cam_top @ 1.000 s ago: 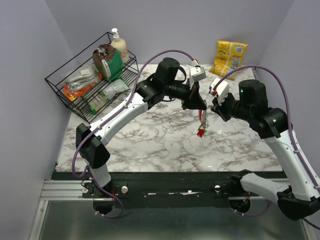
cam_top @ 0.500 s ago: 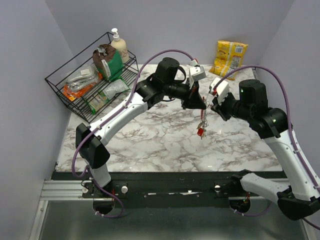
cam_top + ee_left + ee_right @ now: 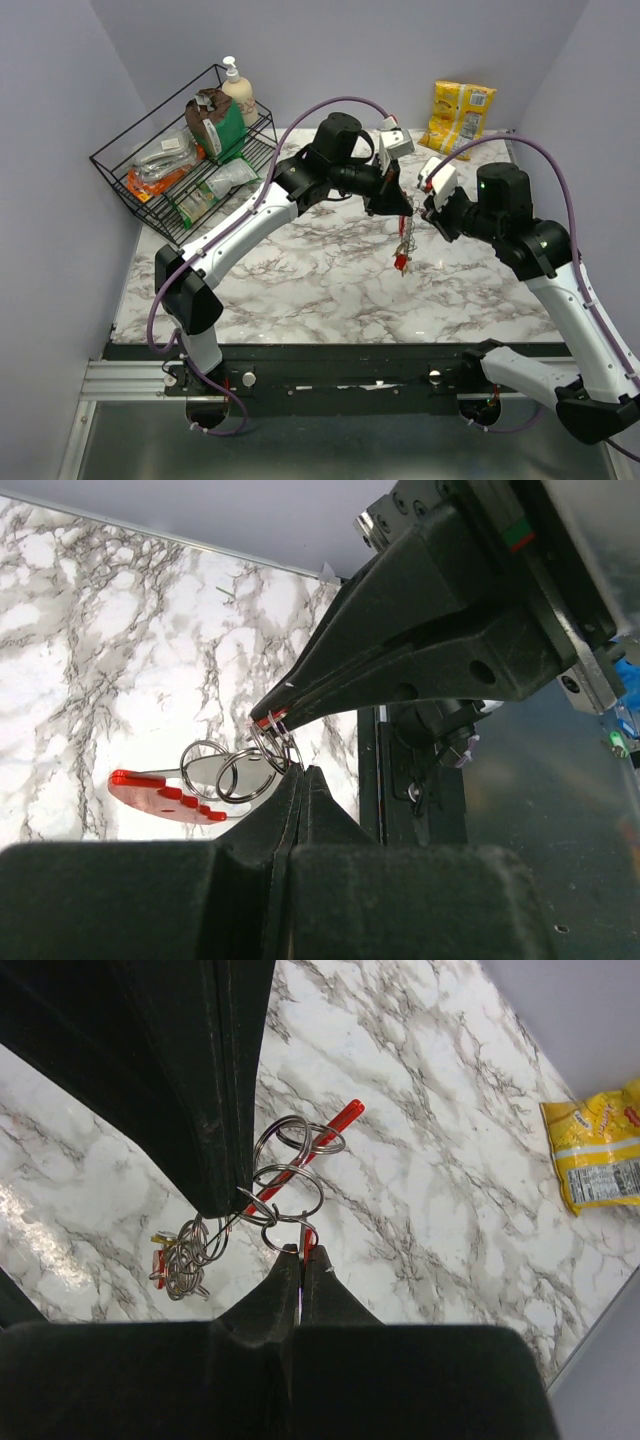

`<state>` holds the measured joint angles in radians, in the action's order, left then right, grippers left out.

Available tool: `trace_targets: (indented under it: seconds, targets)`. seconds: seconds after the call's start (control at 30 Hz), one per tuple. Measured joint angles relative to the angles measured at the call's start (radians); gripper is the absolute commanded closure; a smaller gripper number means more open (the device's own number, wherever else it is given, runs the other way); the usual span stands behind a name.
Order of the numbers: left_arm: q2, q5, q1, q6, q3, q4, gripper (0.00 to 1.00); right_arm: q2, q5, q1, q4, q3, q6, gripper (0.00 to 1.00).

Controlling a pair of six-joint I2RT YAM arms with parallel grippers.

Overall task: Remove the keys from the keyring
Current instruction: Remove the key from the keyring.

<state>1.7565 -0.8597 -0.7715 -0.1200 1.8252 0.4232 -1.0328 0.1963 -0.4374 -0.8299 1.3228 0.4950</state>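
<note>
The left gripper (image 3: pixel 300 772) is closed, its black fingertips pinched on the keyring (image 3: pixel 243 770) of thin linked silvery wire rings at the lower centre of the left wrist view. The right gripper (image 3: pixel 301 1250) is likewise clamped on a loop of that keyring, tip to tip with the left. A flat red toothed key (image 3: pixel 160 794) is seen left of the rings. A tangle of small silvery wire rings (image 3: pixel 185 1255) is seen at the lower left of the right wrist view, over the white marble-patterned table (image 3: pixel 300 270)
</note>
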Motion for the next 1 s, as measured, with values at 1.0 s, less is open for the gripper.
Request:
trace_targets:
  seconds: [1.0]
  targets:
    - [0.045, 0.068, -0.053, 0.034, 0.063, 0.062, 0.94, 0.044, -0.039, 0.02, 0.012, -0.034, -0.004, 0.99]
